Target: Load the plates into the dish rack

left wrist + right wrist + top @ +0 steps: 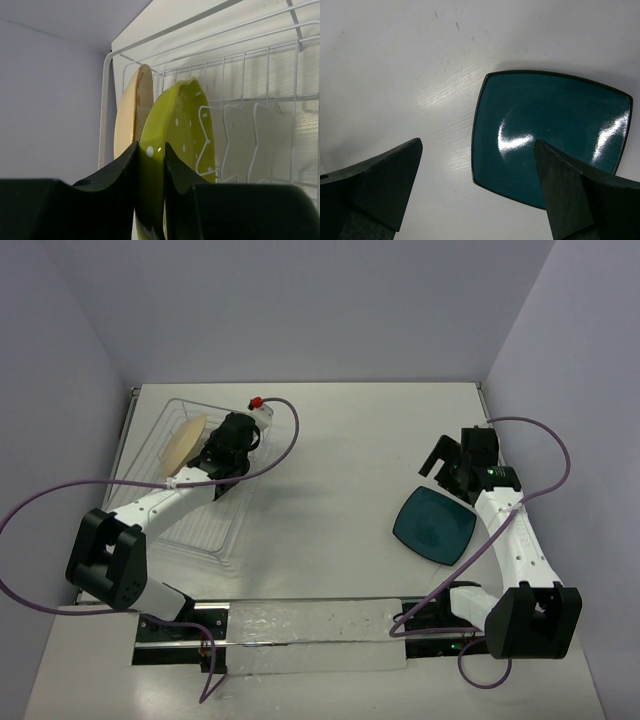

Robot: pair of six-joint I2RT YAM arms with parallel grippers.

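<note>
Left wrist view: the yellow-green plate (180,145), upright in the dish rack (260,75), is pinched by the left end effector (150,150), its lower edge hidden. The right end effector (477,144) is spread wide, empty, over the teal plate (555,130) on the table (395,60).

White table (340,460), dish rack (205,532) on L, teal plate (433,525) (rounded-sq.) flat on R, well apart

No text, labels, brands or numbers can be read anywhere.
</note>
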